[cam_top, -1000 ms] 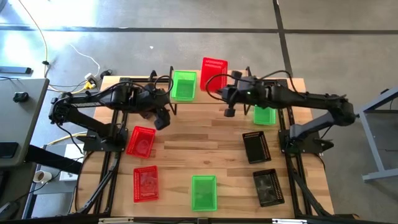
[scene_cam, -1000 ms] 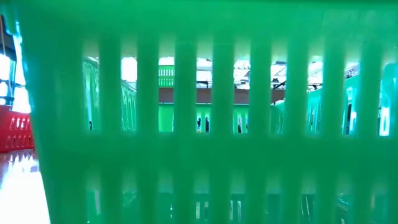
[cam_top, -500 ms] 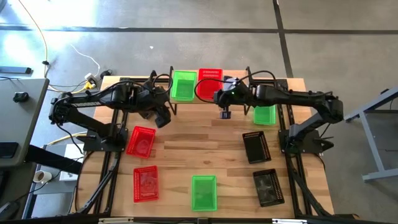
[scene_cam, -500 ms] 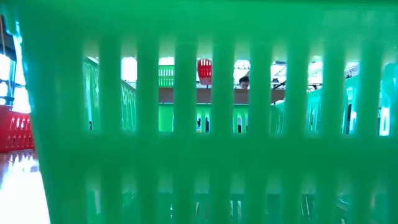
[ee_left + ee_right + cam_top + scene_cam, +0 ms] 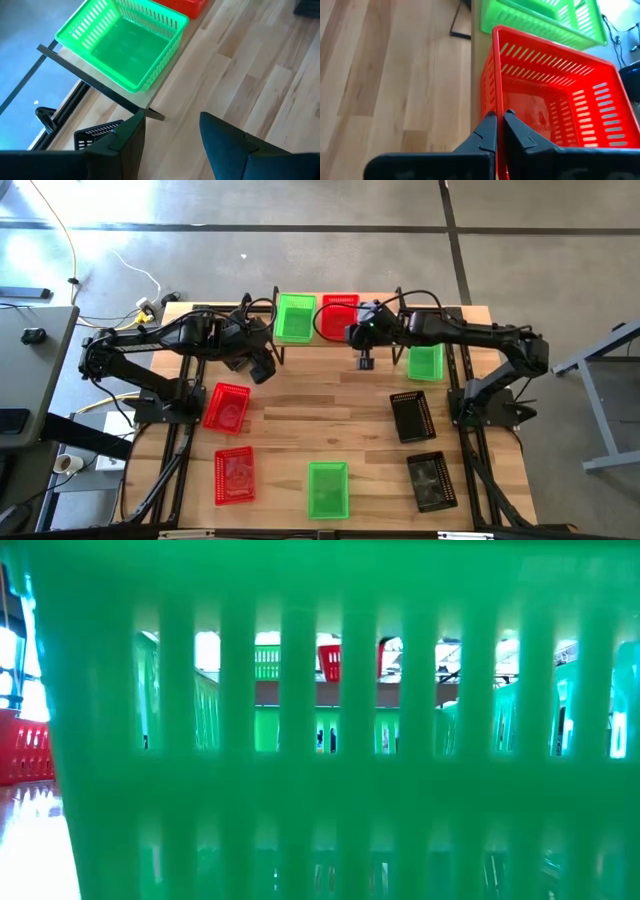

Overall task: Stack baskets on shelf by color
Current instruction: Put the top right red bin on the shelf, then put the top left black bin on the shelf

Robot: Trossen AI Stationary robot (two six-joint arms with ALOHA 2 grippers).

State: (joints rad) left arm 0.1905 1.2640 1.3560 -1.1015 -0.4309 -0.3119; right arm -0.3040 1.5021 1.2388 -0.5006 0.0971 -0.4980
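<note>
Both arms are showing dark, matte, jointed bodies with thin black cables looping above them; the left gripper (image 5: 170,145) and right gripper (image 5: 500,132) are showing blunt black fingers.

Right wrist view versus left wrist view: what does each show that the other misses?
Only the right wrist view shows the right gripper shut on the wall of the red perforated plastic basket. Only the left wrist view shows the left gripper open, empty, over the wooden tabletop. Both show the green perforated plastic basket on the light wood shelf.
</note>
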